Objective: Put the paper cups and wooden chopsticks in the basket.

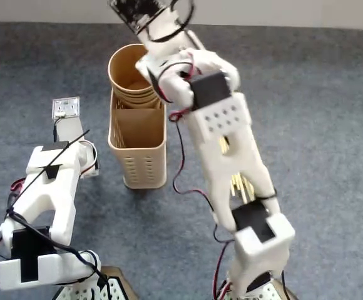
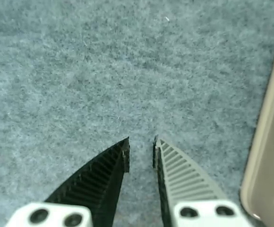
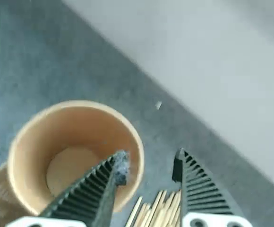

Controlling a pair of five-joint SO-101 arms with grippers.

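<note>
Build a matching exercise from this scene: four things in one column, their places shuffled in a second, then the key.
Things
1. cups
2. chopsticks
3. left gripper
4. right gripper

Places
A. over bare carpet, beside the basket
B. stacked in the basket's far end
C. on the carpet under the right arm
D. near the top cup's rim

Pairs: 1-B, 2-C, 3-A, 4-D

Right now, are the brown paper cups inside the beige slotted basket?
Inside: the paper cups stand nested upright in the basket's far compartment.
</note>
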